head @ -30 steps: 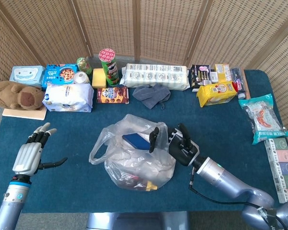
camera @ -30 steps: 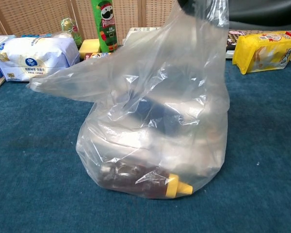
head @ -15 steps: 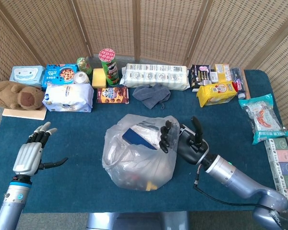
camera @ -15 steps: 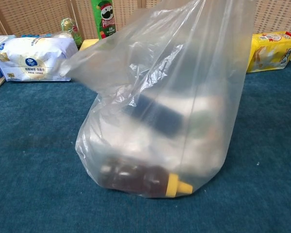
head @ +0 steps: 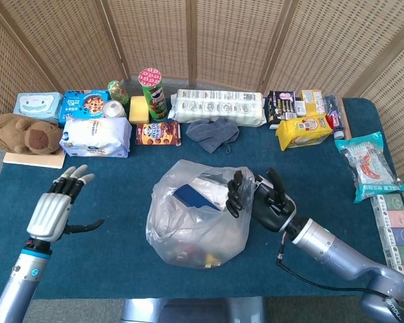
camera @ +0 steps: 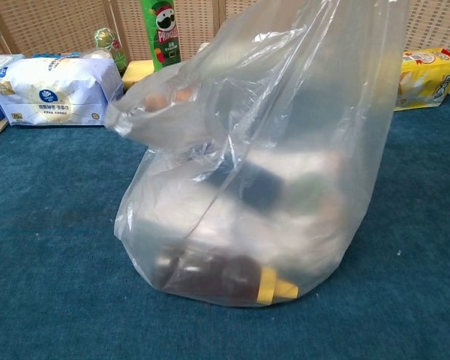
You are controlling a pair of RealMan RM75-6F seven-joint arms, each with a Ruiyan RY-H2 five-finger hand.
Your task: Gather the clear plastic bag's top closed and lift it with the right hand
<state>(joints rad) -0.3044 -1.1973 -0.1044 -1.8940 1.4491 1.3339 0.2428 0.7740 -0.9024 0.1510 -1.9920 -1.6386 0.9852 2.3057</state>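
The clear plastic bag [head: 195,219] stands on the blue table [head: 121,182], just in front of centre. It holds a blue flat box [head: 196,198] and, at the bottom, a dark bottle with a yellow cap [camera: 232,276]. My right hand [head: 259,200] grips the bag's upper right edge, with its fingers [head: 235,192] curled over the plastic. In the chest view the bag [camera: 285,135] fills the frame and its right side rises out of the top; the hand itself is out of that view. My left hand [head: 54,212] hovers far to the bag's left with fingers spread, holding nothing.
Groceries line the back edge: a Pringles can [head: 152,93], a white bag [head: 94,137], a long white pack [head: 219,106], a grey cloth [head: 213,132] and a yellow pack [head: 303,131]. A plush toy [head: 23,133] lies far left and a packet [head: 365,165] far right.
The right hand has drawn the bag's top up and rightward, so the bag stands taller and its loose left flap has pulled in. The left hand has risen a little towards the bag.
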